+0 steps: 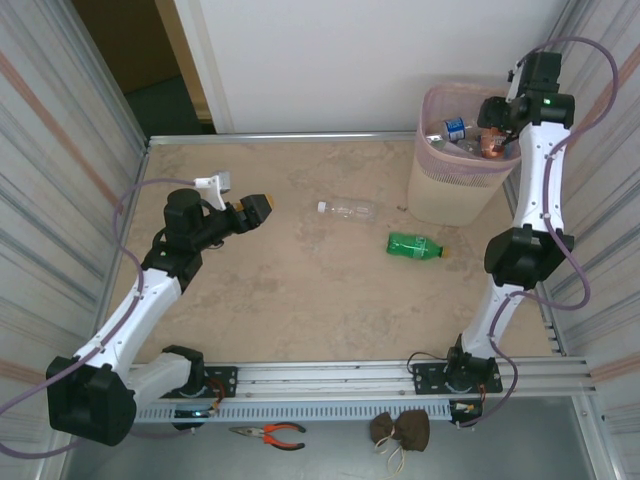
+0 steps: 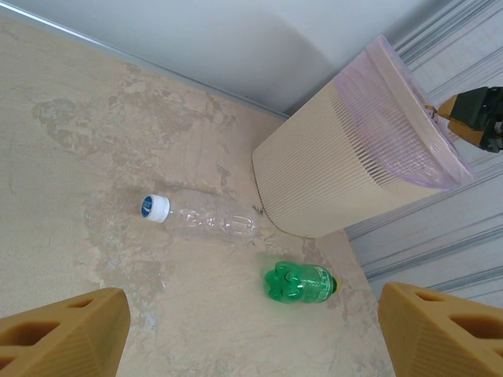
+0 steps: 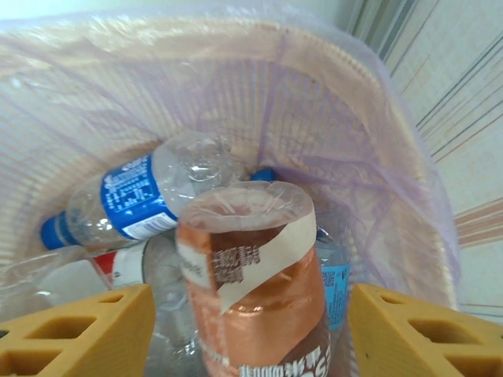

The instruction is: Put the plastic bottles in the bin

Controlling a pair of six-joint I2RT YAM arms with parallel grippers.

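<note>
The brown bottle (image 3: 251, 290), its near end cut off, sits between the half-open right gripper (image 3: 251, 314) fingers, gaps either side. Under it the far-right bin (image 3: 354, 102) holds a blue-labelled bottle (image 3: 141, 196) among others. The left gripper (image 1: 258, 207) is wide open and empty. A clear bottle (image 1: 347, 210) and a green bottle (image 1: 414, 245) lie on the table (image 1: 280, 290).

A high camera behind both arm bases looks down over the whole desk (image 1: 300, 290) toward the far wall. The left wrist camera looks low across the desk at the bin (image 2: 338, 173) from well apart — the right wrist camera peers straight into that same bin, close up.
</note>
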